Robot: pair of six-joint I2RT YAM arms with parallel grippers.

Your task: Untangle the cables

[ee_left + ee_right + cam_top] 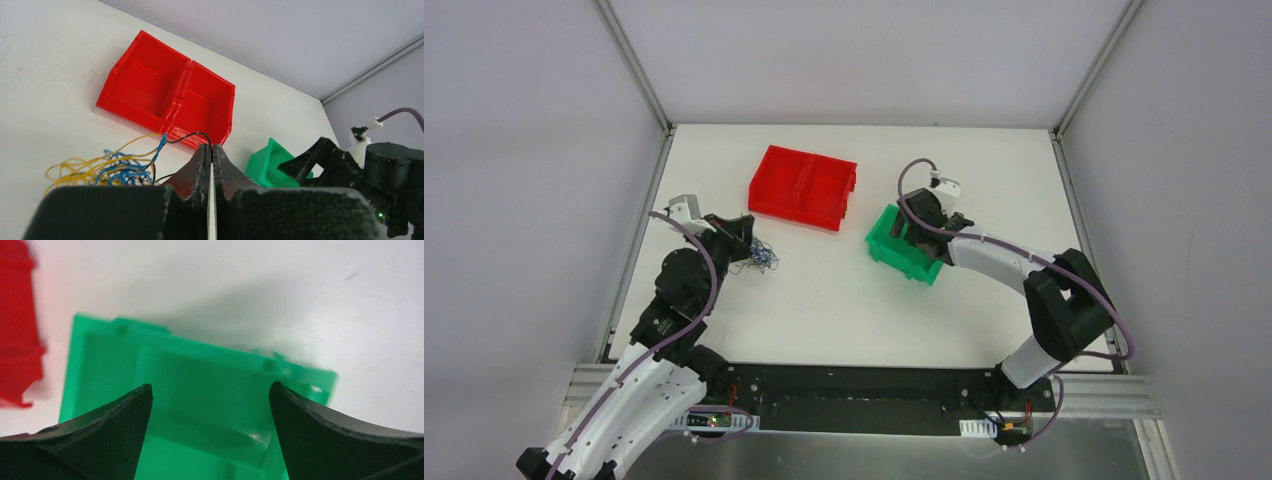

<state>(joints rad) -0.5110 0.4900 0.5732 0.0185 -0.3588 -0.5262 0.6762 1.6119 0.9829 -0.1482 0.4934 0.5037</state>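
Observation:
A small tangle of hair-thin yellow, blue and dark cables (759,257) lies on the white table at the left; it also shows in the left wrist view (107,167). My left gripper (212,148) is shut on a dark cable (192,135) that arcs out of the tangle to its tips; in the top view the gripper (742,232) sits just left of the tangle. My right gripper (210,390) is open and empty, its fingers spread over the green bin (200,390); in the top view it (914,232) hangs over that bin (899,250).
A red two-compartment bin (804,187) stands at the back centre, also in the left wrist view (165,92). The green bin shows in the left wrist view (272,165) beside my right arm (380,175). Enclosure walls ring the table (984,300).

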